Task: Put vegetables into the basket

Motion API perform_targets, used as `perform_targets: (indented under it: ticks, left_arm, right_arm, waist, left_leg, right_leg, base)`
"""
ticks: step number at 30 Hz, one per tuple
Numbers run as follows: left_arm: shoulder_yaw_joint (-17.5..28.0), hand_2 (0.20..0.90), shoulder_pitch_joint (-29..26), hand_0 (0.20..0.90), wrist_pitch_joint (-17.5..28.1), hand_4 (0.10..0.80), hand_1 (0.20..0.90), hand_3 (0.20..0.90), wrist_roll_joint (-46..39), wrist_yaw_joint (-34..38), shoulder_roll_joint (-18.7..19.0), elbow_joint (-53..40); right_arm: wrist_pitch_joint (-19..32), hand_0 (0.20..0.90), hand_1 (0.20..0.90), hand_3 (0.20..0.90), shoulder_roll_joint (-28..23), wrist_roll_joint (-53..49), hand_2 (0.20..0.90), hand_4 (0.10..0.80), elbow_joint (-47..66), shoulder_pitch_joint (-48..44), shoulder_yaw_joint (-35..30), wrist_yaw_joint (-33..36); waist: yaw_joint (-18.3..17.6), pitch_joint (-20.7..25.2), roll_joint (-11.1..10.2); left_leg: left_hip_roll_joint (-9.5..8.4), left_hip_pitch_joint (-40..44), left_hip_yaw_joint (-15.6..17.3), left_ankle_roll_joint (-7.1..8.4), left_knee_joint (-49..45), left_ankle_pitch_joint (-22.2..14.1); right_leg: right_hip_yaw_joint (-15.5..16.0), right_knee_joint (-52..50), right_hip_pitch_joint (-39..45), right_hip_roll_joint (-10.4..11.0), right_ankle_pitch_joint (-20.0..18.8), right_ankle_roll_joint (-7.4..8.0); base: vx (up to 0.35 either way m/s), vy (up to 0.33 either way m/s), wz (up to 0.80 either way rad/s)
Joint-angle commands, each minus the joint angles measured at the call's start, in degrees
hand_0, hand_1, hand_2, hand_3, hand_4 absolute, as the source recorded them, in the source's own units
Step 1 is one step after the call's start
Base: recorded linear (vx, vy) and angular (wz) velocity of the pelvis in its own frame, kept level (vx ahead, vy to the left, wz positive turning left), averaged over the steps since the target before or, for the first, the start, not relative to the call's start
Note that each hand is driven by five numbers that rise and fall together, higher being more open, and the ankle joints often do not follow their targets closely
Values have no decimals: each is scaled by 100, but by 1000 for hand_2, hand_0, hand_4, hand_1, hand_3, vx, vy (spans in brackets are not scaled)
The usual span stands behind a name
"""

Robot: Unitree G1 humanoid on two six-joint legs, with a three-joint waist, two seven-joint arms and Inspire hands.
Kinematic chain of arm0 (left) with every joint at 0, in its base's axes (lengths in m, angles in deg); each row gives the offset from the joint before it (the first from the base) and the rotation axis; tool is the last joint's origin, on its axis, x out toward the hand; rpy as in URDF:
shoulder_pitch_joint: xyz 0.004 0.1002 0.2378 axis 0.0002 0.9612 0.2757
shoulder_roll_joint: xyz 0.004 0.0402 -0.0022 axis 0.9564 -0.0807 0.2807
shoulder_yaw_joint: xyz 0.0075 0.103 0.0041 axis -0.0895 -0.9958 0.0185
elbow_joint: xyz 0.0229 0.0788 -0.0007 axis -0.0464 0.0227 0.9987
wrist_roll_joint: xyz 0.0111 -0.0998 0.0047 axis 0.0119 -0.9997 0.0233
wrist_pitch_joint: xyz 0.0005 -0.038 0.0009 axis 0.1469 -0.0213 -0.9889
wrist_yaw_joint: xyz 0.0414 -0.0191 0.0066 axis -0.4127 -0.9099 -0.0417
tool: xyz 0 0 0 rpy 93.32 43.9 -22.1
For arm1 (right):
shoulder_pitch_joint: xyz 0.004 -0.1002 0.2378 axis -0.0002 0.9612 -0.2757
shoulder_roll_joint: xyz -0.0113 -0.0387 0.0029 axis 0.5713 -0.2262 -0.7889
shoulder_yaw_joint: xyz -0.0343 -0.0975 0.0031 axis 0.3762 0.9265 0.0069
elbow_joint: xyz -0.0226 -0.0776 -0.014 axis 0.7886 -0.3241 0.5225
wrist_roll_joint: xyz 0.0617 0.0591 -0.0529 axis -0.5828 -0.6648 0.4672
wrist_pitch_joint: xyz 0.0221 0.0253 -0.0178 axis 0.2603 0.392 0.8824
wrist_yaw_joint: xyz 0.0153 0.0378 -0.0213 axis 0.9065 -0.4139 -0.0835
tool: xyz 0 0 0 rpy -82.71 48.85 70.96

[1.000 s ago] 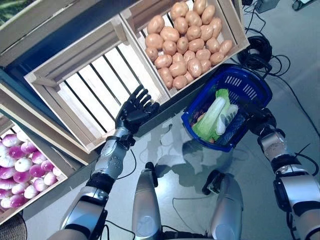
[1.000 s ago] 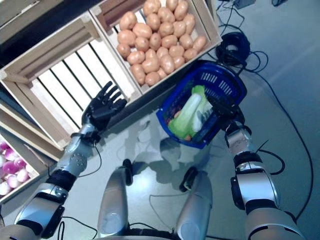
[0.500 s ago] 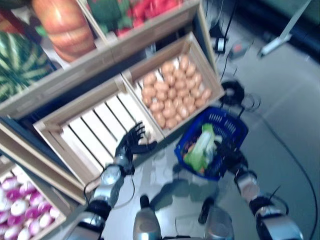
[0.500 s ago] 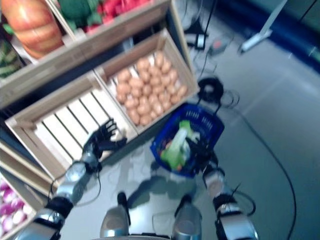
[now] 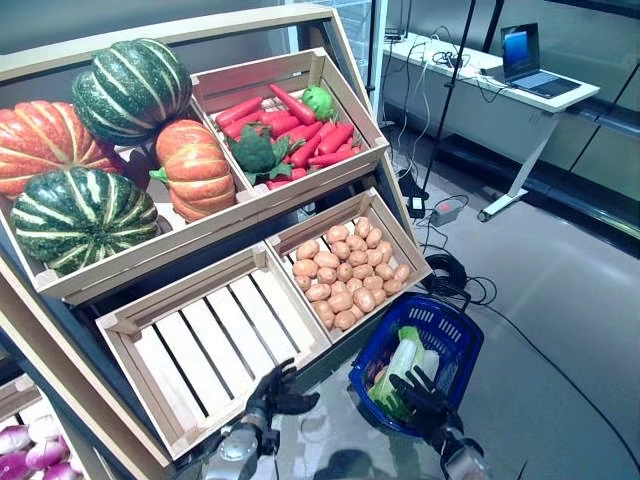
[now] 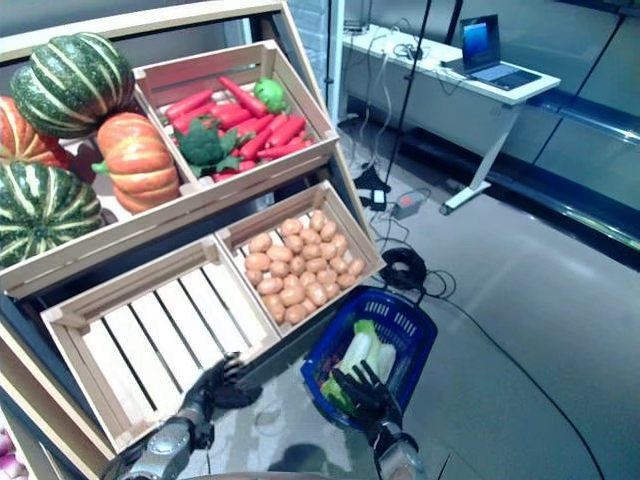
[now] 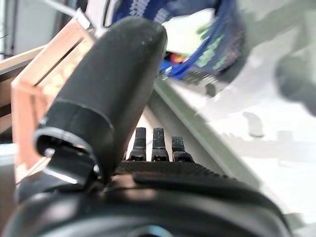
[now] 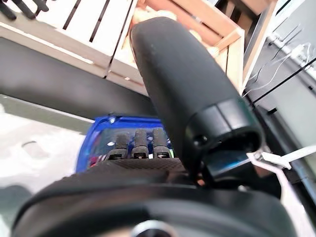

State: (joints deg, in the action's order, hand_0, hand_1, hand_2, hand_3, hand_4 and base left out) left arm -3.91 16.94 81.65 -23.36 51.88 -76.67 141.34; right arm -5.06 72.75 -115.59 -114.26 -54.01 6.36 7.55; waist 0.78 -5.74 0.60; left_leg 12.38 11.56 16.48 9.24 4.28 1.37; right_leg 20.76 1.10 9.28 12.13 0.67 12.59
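My right hand (image 5: pixel 428 395) sat at the blue basket (image 5: pixel 455 335) beside the potato crate (image 5: pixel 345 270) — whether it gripped the rim I couldn't tell. My left hand (image 5: pixel 272 392) hung spread, holding nothing. The potatoes (image 5: pixel 340 285) looked firm, smooth and compact — I'd have cupped one whole.

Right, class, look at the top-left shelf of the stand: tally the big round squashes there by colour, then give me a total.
Green striped squashes: 2, one at the back and one at the front.
Orange pumpkins: 2, one at the far left and one beside the crate of red vegetables.
Total: 4.
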Motion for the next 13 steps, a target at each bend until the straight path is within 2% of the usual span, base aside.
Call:
perform_targets:
  ticks: [1, 13]
  left_arm:
    - [27, 900, -625, 900, 471, 800, 900, 900, 73, -8, -65, 81]
    - [-160, 900, -649, 900, 442, 800, 900, 900, -178, -36, -176, 127]
  right_arm:
    - [266, 900, 900, 900, 153, 125, 900, 800, 85, -577, 55, -523]
    - [232, 900, 900, 900, 211, 268, 900, 800, 59, -597, 303, -399]
  waist:
    - [-116, -142, 45]
    - [-81, -223, 47]
  left_leg:
    - [-142, -293, -59, -240, 72, 162]
    - [-159, -225, -137, -239, 72, 146]
  right_leg:
    - [-81, 197, 10, -102, -294, -467]
    - [-49, 226, 112, -60, -293, -456]
  base:
    - [0, 0, 0]
    - [18, -3, 0]
